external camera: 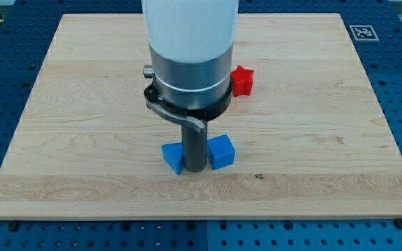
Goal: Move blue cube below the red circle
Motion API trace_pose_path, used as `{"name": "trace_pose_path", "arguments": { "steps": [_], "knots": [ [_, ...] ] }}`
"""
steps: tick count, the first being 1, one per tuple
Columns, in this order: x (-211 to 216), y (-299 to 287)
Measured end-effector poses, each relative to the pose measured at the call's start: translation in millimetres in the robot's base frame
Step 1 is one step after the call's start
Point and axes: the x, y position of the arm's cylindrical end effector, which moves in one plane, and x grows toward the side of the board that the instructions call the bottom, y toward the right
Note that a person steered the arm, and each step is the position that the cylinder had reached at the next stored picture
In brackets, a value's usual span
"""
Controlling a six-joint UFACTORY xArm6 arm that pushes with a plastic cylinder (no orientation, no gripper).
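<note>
My tip (194, 169) rests on the wooden board between two blue blocks. The blue cube (221, 152) sits just to the tip's right, touching or nearly touching the rod. A second blue block (172, 156), of unclear shape, sits just to the tip's left. A red block (242, 81) shows at the view's upper middle, partly hidden behind the arm's body; its shape looks notched rather than round, and I cannot make it out fully.
The wooden board (61, 139) lies on a blue perforated table. The arm's white and grey body (190, 56) hides the board's upper middle. A fiducial marker (363, 32) sits at the board's upper right corner.
</note>
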Motion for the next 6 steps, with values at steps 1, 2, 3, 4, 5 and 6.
{"name": "trace_pose_path", "arguments": {
  "steps": [1, 2, 3, 4, 5, 6],
  "knots": [
    [16, 0],
    [29, 3],
    [28, 30],
    [27, 50],
    [4, 26],
    [-26, 2]
  ]
}}
